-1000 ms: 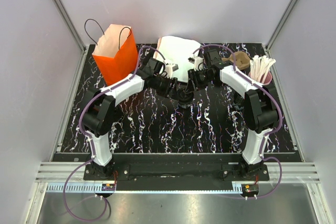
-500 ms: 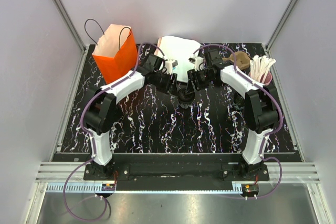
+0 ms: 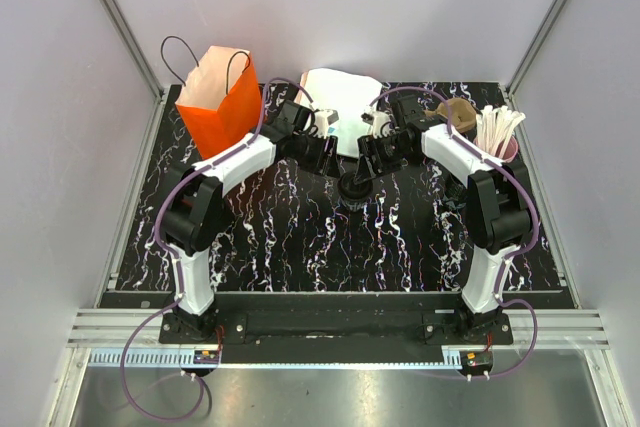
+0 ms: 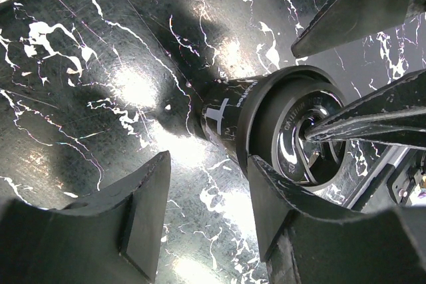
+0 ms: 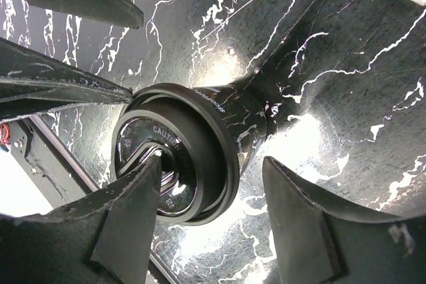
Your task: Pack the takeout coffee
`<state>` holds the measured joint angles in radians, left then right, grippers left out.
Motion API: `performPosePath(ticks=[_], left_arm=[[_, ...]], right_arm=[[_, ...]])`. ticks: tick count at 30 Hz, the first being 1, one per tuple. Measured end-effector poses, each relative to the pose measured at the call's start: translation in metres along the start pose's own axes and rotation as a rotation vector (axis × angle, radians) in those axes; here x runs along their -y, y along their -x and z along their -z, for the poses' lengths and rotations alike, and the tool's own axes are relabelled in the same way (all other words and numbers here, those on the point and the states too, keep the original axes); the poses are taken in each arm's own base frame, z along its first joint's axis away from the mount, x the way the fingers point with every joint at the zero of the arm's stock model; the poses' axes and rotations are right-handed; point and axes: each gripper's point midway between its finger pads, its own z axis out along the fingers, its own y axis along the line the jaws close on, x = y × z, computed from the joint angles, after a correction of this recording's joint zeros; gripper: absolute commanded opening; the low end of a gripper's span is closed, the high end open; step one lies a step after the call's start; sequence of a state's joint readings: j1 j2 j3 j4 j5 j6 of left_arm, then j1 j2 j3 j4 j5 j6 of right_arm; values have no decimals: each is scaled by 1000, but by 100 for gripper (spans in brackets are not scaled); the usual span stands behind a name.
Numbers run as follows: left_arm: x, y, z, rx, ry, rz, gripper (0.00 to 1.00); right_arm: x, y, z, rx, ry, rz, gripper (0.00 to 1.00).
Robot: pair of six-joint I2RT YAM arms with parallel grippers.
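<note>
The takeout coffee [image 3: 355, 185] is a small black cup with a black lid, standing mid-table between both arms. In the left wrist view the cup [image 4: 229, 114] shows with its lid [image 4: 303, 138]. My left gripper [image 4: 208, 167] is open and empty, its right finger beside the lid's rim; from above it [image 3: 335, 159] sits just left of the cup. My right gripper [image 5: 213, 164] is open and straddles the lid's rim [image 5: 219, 131]: one fingertip [image 5: 152, 167] rests on the lid's top, the other finger hangs beside the cup. From above it [image 3: 366, 163] is right over the cup.
An orange paper bag [image 3: 220, 97] stands open at the back left. White paper [image 3: 340, 97] lies at the back centre. A pink cup of white sticks [image 3: 497, 137] and a brown piece [image 3: 458, 112] are at the back right. The table [image 3: 300, 237] is black marble.
My left gripper has drawn back a little from the cup toward the back left. My right gripper has shifted slightly over the lid. The cup has stayed in place.
</note>
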<state>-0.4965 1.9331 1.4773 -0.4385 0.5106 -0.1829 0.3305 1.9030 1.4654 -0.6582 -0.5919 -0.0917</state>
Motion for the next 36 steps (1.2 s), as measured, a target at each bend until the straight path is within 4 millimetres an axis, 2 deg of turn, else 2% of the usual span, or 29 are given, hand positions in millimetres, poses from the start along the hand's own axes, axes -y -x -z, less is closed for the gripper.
performPosePath(ticks=[16, 25, 27, 32, 36], left_arm=[[1, 1, 0, 2, -7, 0, 53], [8, 5, 0, 16, -42, -3, 54], [9, 6, 0, 19, -49, -4, 54], [12, 2, 0, 17, -76, 0, 54], [12, 0, 1, 21, -122, 23, 54]], right_arm=[[6, -5, 7, -21, -8, -23, 77], [5, 7, 17, 16, 29, -30, 77], [5, 10, 22, 32, 50, -38, 75], [7, 15, 40, 78, 113, -69, 61], [12, 7, 54, 103, 172, -114, 57]])
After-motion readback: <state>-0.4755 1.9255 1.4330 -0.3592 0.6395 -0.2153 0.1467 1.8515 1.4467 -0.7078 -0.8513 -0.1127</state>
